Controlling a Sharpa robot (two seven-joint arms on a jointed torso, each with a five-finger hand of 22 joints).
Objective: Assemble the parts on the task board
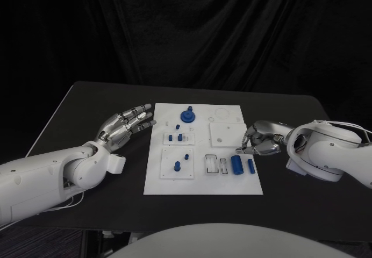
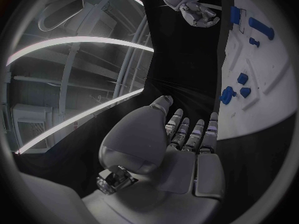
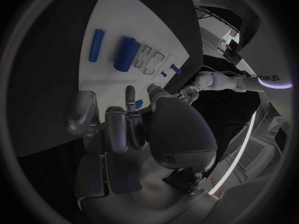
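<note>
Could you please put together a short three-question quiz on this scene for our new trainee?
1. True or false: the left hand holds a blue part.
2. Which hand is at the right edge of the task board? A) left B) right
3. Fill in: the two blue cylinders lie near the board's ____ right corner (near or far, from the robot).

Key: 1 false, its fingers are spread beside the board with nothing in them. 2 B, the right hand, fingers curled. 3 near.
</note>
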